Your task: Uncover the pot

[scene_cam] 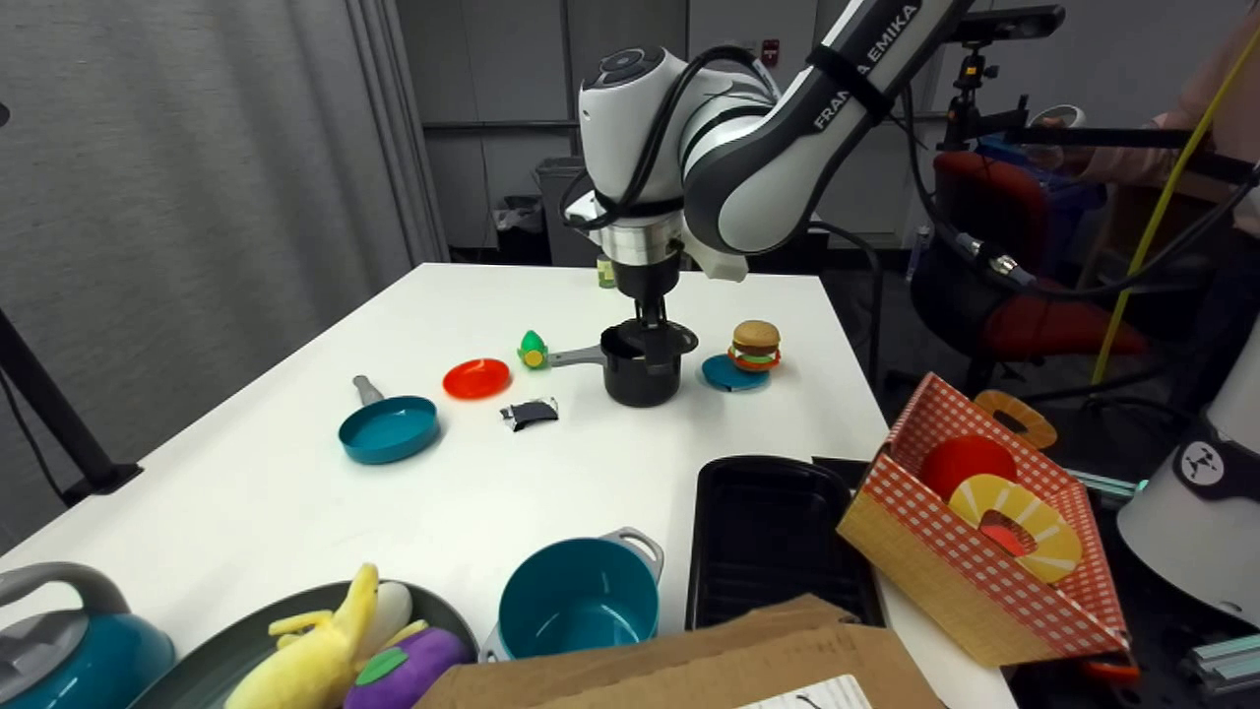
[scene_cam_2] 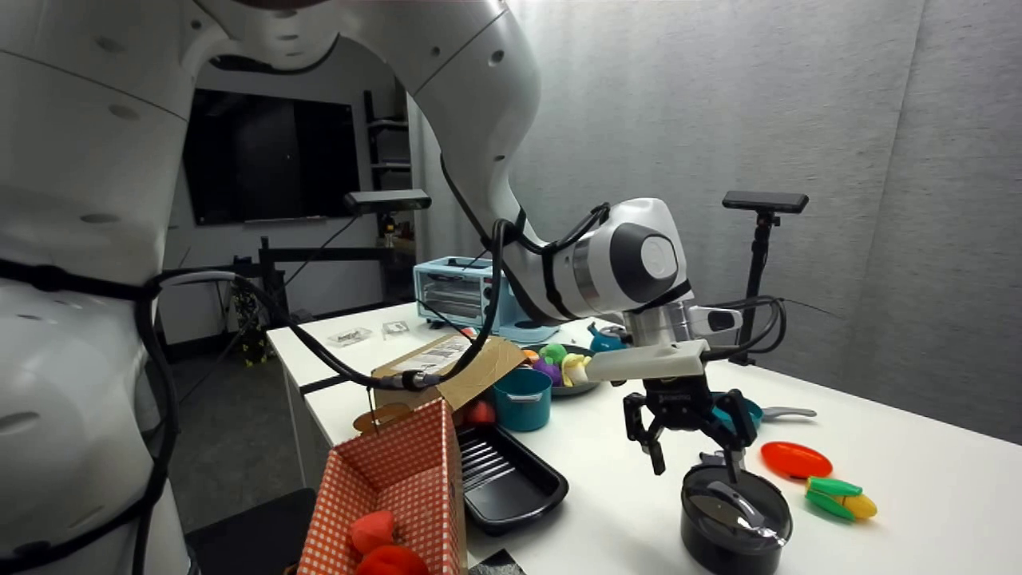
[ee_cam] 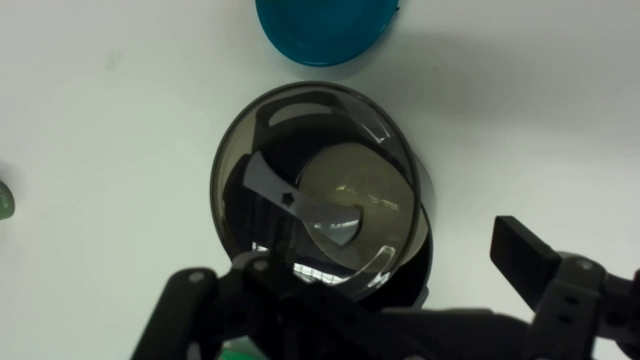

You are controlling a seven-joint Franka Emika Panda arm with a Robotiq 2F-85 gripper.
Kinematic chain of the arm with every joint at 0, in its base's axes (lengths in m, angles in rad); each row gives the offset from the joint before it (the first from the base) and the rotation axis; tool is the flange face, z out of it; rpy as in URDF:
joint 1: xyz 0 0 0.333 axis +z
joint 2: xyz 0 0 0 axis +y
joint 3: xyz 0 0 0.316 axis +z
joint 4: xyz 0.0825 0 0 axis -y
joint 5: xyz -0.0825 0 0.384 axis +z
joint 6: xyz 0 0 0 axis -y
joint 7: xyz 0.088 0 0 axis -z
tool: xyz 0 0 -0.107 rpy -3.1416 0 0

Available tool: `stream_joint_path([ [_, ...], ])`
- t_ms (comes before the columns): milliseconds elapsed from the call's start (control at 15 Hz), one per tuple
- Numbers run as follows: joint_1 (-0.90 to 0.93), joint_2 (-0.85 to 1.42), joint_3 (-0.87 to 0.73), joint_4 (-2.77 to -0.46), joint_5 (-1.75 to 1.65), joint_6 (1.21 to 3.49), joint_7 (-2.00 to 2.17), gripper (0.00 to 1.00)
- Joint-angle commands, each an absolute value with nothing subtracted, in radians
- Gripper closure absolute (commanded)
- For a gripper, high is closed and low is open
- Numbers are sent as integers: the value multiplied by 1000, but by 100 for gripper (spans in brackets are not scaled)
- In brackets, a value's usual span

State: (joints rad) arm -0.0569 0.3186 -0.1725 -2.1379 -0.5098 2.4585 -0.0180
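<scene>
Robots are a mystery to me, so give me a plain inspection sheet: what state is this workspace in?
Surface: white table, with faint marks in the wrist view.
Job's things: small round black toy pot; its smoky see-through lid lies off-centre, leaving part of the opening uncovered.
Clutter: round teal pan with grey handle, flat red oval plate, brown-bunned toy burger, red-and-white checked basket.
Black two-fingered gripper: open; whether it touches the lid, can't tell.
Black cables: loop off the white robot arm; crossing the pot, nothing seen.
Surroundings: grey curtain, red-and-black chair, a person partly in view.
</scene>
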Motion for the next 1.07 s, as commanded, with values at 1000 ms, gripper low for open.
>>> stream_joint_path([
  [1000,-42,349,-212,-2125,-611,2479,32,0],
])
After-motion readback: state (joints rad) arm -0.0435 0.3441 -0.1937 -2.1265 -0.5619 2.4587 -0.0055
